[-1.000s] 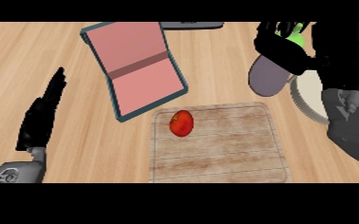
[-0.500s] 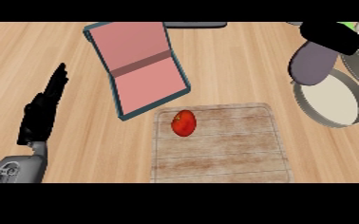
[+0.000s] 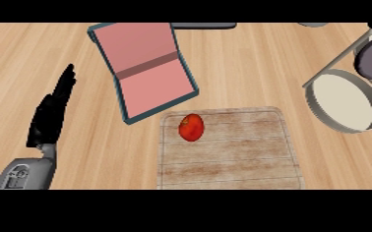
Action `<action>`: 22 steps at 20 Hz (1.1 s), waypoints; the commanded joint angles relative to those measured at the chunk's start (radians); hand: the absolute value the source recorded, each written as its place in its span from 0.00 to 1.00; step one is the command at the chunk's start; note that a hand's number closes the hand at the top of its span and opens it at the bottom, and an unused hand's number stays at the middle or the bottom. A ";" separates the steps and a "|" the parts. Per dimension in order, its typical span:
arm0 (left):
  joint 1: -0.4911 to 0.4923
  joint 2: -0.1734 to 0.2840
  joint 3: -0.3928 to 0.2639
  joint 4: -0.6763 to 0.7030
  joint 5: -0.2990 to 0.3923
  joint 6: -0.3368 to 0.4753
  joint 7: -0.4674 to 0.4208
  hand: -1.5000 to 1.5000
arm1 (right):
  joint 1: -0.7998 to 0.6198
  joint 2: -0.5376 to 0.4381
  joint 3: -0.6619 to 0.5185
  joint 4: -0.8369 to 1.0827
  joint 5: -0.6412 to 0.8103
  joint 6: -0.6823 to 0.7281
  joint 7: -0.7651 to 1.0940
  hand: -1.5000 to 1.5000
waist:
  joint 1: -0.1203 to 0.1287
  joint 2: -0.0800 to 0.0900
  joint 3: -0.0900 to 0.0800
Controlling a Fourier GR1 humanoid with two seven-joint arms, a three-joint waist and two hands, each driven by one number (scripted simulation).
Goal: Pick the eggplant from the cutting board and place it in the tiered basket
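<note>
The left hand point(image 3: 51, 113) is seen well left of the board point(image 3: 240, 167), resting with its fingers straight and together, nothing held. On the board's far left part one red fruit point(image 3: 191, 127) is left lying; no eggplant is found on the board. Just beyond the board's far left corner one pink folder point(image 3: 149, 69) is laid open. Right of the board and beyond it, the basket point(image 3: 314, 98) is shown with one pale round tray, a rod rising from it.

A second ago the right hand was seen beyond the board, curled round the eggplant point(image 3: 363, 55). Since then both have been carried rightwards: the hand is now out of view, so its fingers cannot be told, and only a dull purple sliver of the eggplant is caught at the right edge, above the tray. The pick is judged done and the placing nearly so; whether the eggplant has been released cannot be told.

Counted: one hand, one board, one fruit, one folder, one basket, one eggplant
</note>
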 commanded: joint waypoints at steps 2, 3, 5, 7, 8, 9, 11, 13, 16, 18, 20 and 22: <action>0.002 -0.004 -0.006 -0.054 -0.010 -0.015 0.054 0.50 | 0.037 0.008 -0.077 0.119 0.026 0.010 -0.166 1.00 | 0.005 0.000 0.002; 0.063 -0.002 -0.002 -0.049 -0.004 -0.025 -0.002 0.50 | 0.053 0.003 -0.094 0.144 0.007 -0.002 -0.220 1.00 | 0.007 0.000 0.002; 0.000 -0.035 -0.018 -0.009 -0.046 0.017 0.030 0.50 | 0.057 0.018 -0.111 0.145 0.003 0.033 -0.237 1.00 | 0.001 0.000 0.001; 0.062 -0.040 -0.012 -0.009 -0.034 0.008 -0.039 0.50 | 0.146 -0.001 -0.160 0.098 -0.047 0.013 -0.287 1.00 | -0.006 -0.001 0.001; 0.024 0.024 0.032 -0.051 0.007 -0.046 0.027 0.50 | 0.113 -0.021 -0.191 0.176 -0.090 0.051 -0.351 1.00 | 0.001 0.000 0.002; 0.016 -0.013 0.003 -0.043 -0.013 -0.024 0.023 0.50 | 0.145 0.048 -0.180 0.182 -0.068 -0.013 -0.340 1.00 | 0.000 0.000 0.002; -0.029 -0.004 0.025 -0.027 -0.018 -0.017 0.057 0.50 | 0.108 0.062 -0.194 0.198 -0.089 0.049 -0.345 1.00 | 0.001 0.000 0.001; -0.034 0.004 0.035 0.004 -0.008 -0.044 0.011 0.50 | 0.119 0.050 -0.240 0.246 -0.102 0.053 -0.414 1.00 | -0.001 0.001 0.001; 0.015 -0.017 0.006 -0.067 -0.028 -0.021 0.048 0.50 | 0.166 0.122 -0.263 0.272 -0.181 0.071 -0.352 1.00 | 0.003 -0.001 0.002; 0.020 -0.008 0.021 -0.030 -0.026 -0.027 0.008 0.50 | 0.163 0.152 -0.324 0.327 -0.218 0.033 -0.346 0.00 | 0.003 0.001 0.002; -0.013 -0.033 0.009 0.001 -0.037 -0.018 0.022 0.50 | 0.172 0.194 -0.267 0.295 -0.164 0.045 -0.316 0.00 | 0.000 0.000 0.001; 0.043 -0.025 0.020 -0.038 -0.031 -0.033 -0.008 0.50 | 0.169 0.169 -0.346 0.324 -0.199 0.049 -0.377 0.00 | 0.002 -0.001 0.001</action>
